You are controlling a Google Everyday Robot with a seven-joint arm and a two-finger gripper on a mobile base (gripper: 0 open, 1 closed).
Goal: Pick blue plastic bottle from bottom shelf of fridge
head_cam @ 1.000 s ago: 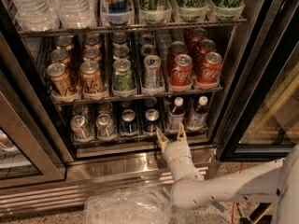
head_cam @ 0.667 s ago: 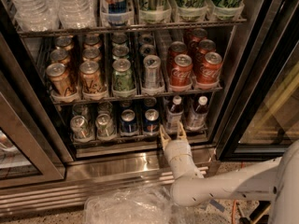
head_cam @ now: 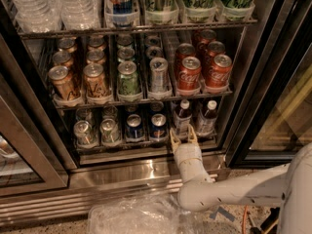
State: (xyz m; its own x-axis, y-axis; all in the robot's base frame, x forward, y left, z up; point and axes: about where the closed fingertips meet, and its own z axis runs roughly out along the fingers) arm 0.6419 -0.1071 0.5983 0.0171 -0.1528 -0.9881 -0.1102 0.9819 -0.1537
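The fridge (head_cam: 34,145) stands open. Its bottom shelf (head_cam: 97,146) runs across the frame, a little below the middle.

At the left end of the shelf are silver cans (head_cam: 86,132). Next come blue cans (head_cam: 134,126). Right of them stands the blue bottle (head_cam: 182,117). It is upright, has a white cap, and sits near the front of the shelf, just below the middle of the frame.

The gripper (head_cam: 183,134) is right in front of the blue bottle, low down by its foot. Its fingers (head_cam: 174,139) are spread wide and point into the shelf, one to the left of the bottle and one to the right. It holds nothing. I cannot tell if the fingers touch the bottle yet.

Just beside the blue bottle, on its right, stands the other bottle (head_cam: 206,118), also with a white cap. The white arm (head_cam: 234,191) comes in from the lower right corner of the frame.

I think the robot is at the reaching step, and the grab is not yet done. Next, the gripper likely needs to slide in a bit more, so the fingers sit around the body of the bottle. Then it should squeeze shut and pull the bottle out. It must take care, because the blue cans and the other bottle are very close and could get bumped.
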